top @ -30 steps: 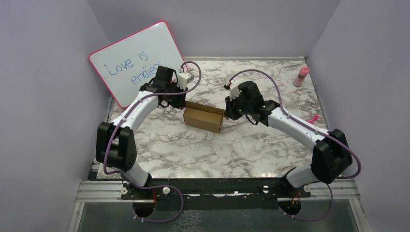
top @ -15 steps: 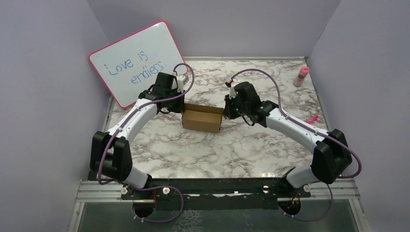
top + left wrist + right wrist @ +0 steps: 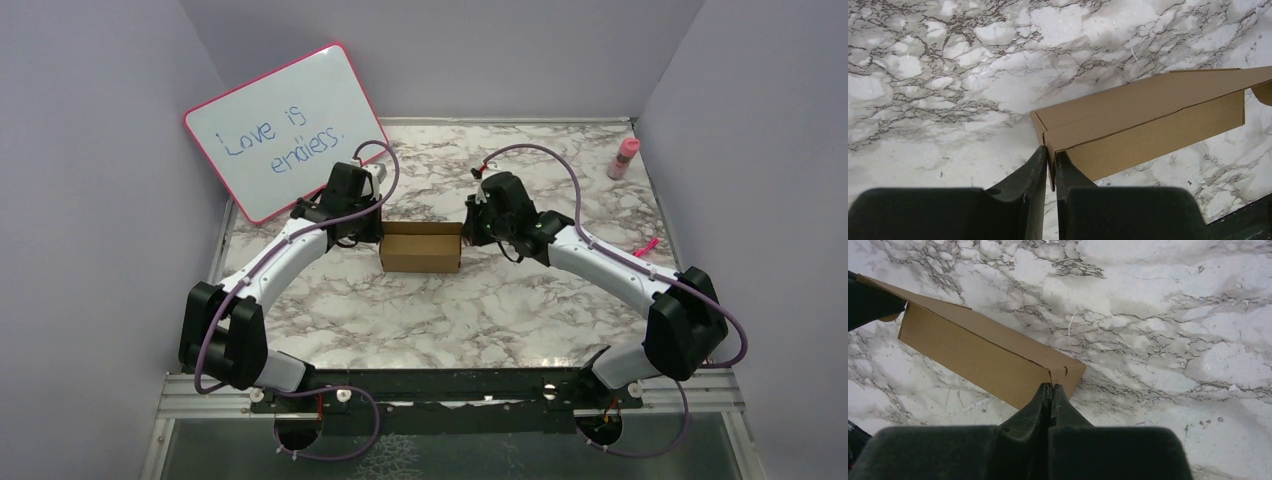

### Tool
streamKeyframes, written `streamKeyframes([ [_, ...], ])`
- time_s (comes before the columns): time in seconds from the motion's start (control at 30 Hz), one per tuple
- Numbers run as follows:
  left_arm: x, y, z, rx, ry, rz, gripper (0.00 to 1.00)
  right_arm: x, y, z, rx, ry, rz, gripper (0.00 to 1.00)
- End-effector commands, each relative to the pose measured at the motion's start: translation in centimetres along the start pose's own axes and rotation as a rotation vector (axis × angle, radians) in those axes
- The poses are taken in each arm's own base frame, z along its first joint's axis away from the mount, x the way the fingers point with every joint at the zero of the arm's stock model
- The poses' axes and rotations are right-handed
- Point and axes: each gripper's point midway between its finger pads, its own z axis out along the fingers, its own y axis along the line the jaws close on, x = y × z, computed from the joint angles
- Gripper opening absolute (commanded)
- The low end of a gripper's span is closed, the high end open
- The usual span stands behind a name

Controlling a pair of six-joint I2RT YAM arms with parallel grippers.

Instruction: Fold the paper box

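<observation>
The paper box (image 3: pixel 421 248) is a small brown carton, folded up, lying on the marble table (image 3: pixel 480 310) between my two grippers. My left gripper (image 3: pixel 376 236) is at its left end. In the left wrist view the gripper (image 3: pixel 1051 156) is shut on the box's (image 3: pixel 1148 120) end wall, with the cardboard edge pinched between the fingers. My right gripper (image 3: pixel 468 230) is at the right end. In the right wrist view it (image 3: pixel 1052 386) is shut, its tips against the end corner of the box (image 3: pixel 978 352), with no cardboard seen between them.
A pink-framed whiteboard (image 3: pixel 285 130) leans on the back left wall, just behind the left arm. A pink bottle (image 3: pixel 624 158) stands at the far right. A small pink item (image 3: pixel 648 244) lies near the right edge. Purple walls close in three sides.
The box has turned from skewed to square with the table edge. The left gripper has moved with its end, toward the near side.
</observation>
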Motion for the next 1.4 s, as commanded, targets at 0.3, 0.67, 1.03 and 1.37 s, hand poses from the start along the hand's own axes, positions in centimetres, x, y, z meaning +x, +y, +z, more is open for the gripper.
streamKeyframes([
  [0.3,-1.3,-1.3,-0.1,-0.042,-0.137,-0.122,0.13,0.7,-0.4,0.9,0.109,-0.018,0.126,0.01],
  [0.67,-0.9,-2.4,0.1,-0.023,-0.166,-0.142,0.13,0.8,-0.4,1.3,0.135,-0.041,0.181,0.01],
  [1.03,-0.7,-3.1,0.3,-0.002,-0.181,-0.153,0.13,1.7,-1.3,1.5,0.184,-0.079,0.165,0.01],
  [1.37,0.0,-2.6,0.6,-0.028,-0.219,-0.173,0.13,3.4,-1.1,1.4,0.174,-0.099,0.134,0.01],
])
